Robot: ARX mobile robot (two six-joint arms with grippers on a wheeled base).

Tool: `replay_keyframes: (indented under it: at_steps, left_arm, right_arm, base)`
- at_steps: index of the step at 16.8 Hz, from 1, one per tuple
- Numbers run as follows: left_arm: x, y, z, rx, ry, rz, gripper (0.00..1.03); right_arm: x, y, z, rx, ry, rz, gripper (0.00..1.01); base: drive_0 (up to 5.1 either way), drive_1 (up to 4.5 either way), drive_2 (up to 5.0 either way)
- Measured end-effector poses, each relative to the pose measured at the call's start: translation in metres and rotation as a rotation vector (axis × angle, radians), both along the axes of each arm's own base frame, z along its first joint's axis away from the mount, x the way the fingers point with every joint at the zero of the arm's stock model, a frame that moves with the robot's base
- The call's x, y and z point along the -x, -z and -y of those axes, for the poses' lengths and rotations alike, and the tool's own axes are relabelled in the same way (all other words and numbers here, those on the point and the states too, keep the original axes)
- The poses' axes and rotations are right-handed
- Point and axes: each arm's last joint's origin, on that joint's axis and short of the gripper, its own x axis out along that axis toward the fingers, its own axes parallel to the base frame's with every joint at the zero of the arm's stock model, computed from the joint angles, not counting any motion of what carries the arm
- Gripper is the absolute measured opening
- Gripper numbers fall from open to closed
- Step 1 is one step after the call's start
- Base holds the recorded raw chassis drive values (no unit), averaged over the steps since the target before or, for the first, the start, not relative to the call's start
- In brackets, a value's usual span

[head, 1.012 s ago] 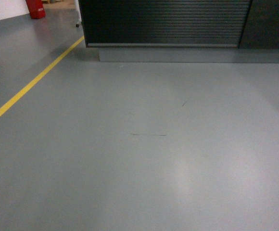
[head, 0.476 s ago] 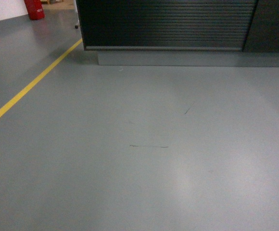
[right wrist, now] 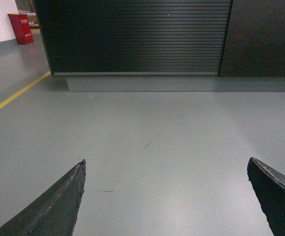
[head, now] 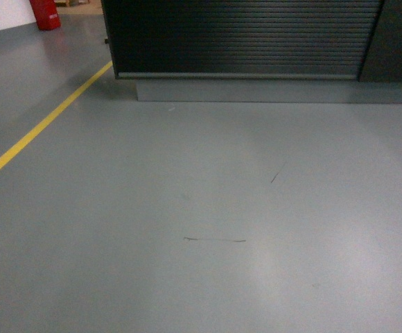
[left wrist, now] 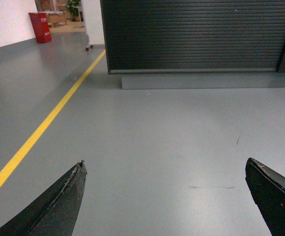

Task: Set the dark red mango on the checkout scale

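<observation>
The robot is facing the checkout (head: 242, 38) across a wide stretch of bare grey floor (head: 201, 208), and only the counter's ribbed dark front and its grey plinth (head: 256, 91) are showing — the top, where the scale would be sitting, is lying above the frame in all three views, so the scale cannot be seen. The dark red mango is not appearing anywhere either: not on the floor, not at the counter, not in either gripper. The left gripper (left wrist: 164, 196) is holding its fingers (left wrist: 59, 201) wide apart with nothing but floor between them, and the right gripper (right wrist: 164, 196) is doing the same, fingers (right wrist: 56, 204) spread and empty. A yellow line (head: 45, 121) is running diagonally along the left of the floor toward the counter's corner, and a red bin (head: 46, 14) is standing far back on the left. Judging by this, the task is sitting at its very beginning — the fruit is not yet in hand, and finding it, grasping it, reaching the counter top and setting it on the platter are all remaining. Where the mango is lying cannot be told from these views.
</observation>
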Motion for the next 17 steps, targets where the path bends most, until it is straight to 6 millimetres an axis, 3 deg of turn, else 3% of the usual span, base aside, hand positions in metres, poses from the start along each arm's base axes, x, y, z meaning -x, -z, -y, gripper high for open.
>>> replay_keyframes:
  at_steps: [17]
  left_arm:
    - [0.0,0.0001,0.0,0.0,0.0,-0.001,0.98]
  right_arm:
    - [0.0,0.0001,0.0,0.0,-0.001,-0.001,0.98]
  base:
    - [0.0,4.03,-4.1]
